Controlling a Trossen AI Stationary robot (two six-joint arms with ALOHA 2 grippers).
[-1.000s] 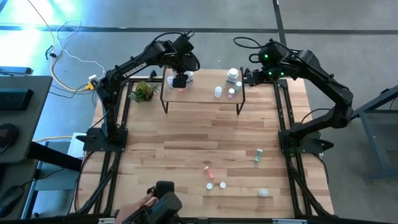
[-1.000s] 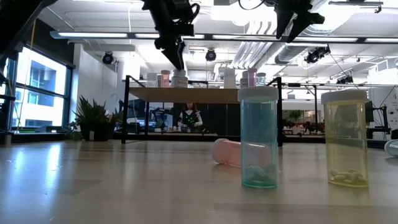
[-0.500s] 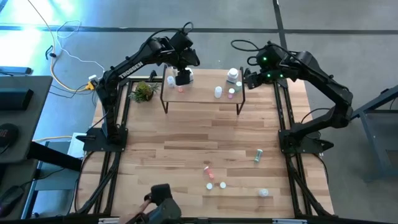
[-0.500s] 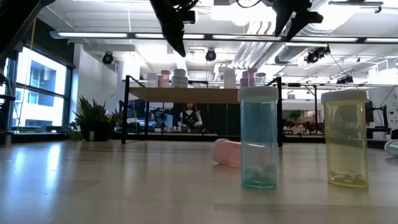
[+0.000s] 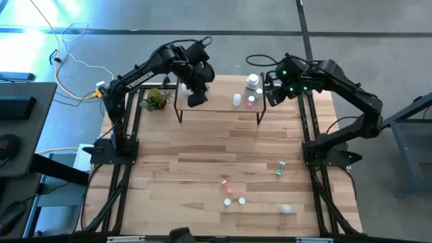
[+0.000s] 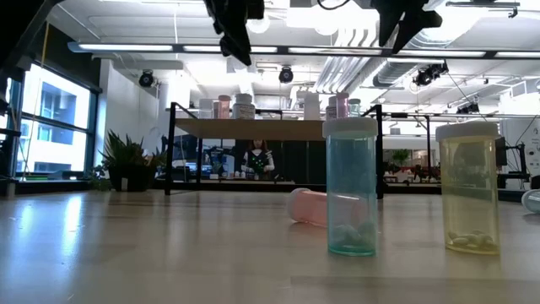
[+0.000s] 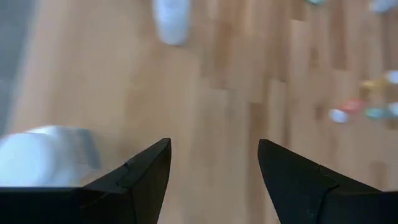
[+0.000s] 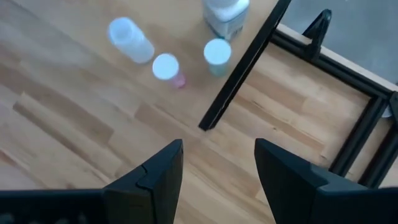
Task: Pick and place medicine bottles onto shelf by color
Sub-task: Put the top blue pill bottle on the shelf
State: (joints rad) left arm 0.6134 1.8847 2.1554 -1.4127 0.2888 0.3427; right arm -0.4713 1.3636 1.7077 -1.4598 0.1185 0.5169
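Above the left end of the shelf (image 5: 219, 101), the left gripper (image 5: 195, 98) is held in the air, its two dark fingers (image 7: 140, 177) spread apart with nothing between them. Through its wrist camera a blurred white jar (image 7: 46, 155) and a white bottle (image 7: 171, 22) are seen below, and small coloured bottles show farther off on the tabletop (image 5: 202, 162).

At the right end of the shelf the right gripper (image 5: 271, 92) is hung just off the shelf's edge, its fingers (image 8: 152, 177) likewise parted and empty. Below it, three medicine bottles are grouped on the light-wood plank: a white bottle (image 8: 130, 40), a pink bottle with a white cap (image 8: 166, 68) and a green-tinted one (image 8: 217, 55), with a wider white jar (image 8: 226, 15) beside them near the black metal leg (image 8: 242, 68).

On the near part of the table further bottles are left: a green bottle (image 5: 279, 168) lying towards the right, a pink bottle (image 5: 226, 183) lying on its side, two small upright ones (image 5: 234, 201), and a white jar (image 5: 286, 209) near the front right corner. From table height, an upright green-tinted bottle (image 6: 350, 187) and a yellow-tinted bottle (image 6: 468, 187) are seen in front, pills visible at their bottoms, with the pink one (image 6: 305, 207) lying behind them.

A small potted plant (image 5: 156, 98) is placed beside the shelf's left end.
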